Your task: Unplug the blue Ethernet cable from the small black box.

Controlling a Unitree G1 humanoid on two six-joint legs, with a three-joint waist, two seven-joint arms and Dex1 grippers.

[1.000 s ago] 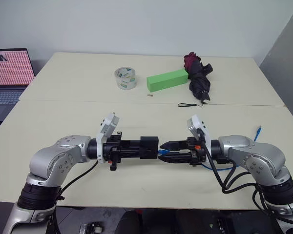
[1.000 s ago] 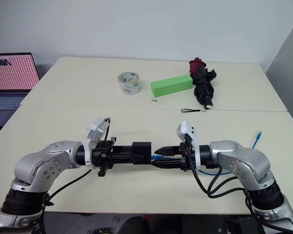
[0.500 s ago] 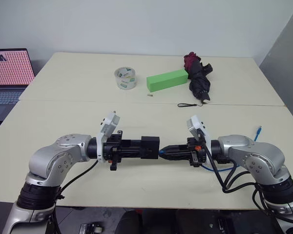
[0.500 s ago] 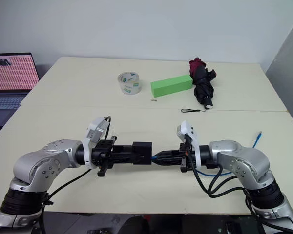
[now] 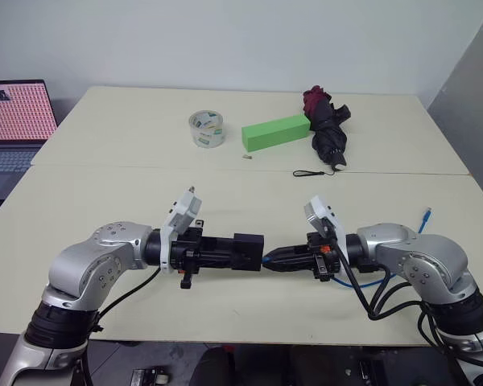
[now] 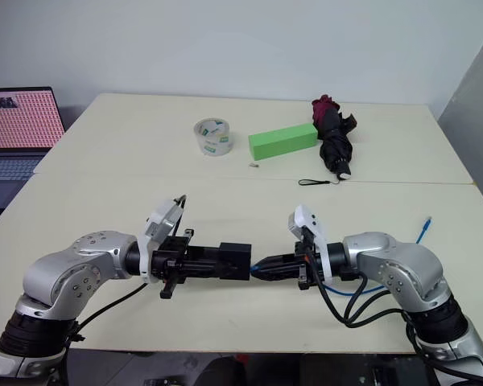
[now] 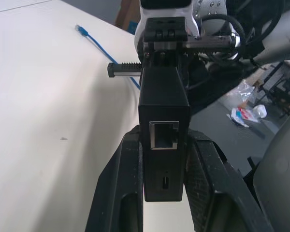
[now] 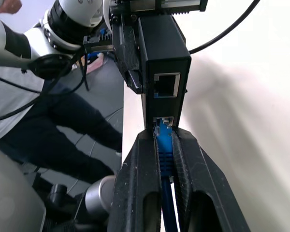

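Just above the front of the table, the small black box is held level, with my left gripper shut on its sides. In the left wrist view the box sits between both fingers, an empty port facing the camera. The blue Ethernet cable is plugged into the box's lower port. My right gripper faces the box and is shut on the cable just behind the plug. The rest of the cable loops under my right arm. Its free end lies on the table.
At the back of the table are a roll of clear tape, a green block and a folded black umbrella with its strap. An open laptop stands at the far left.
My right gripper's fingers, open around the blue cable a second ago, have closed on it beside the box. Both arms have stayed about where they were.
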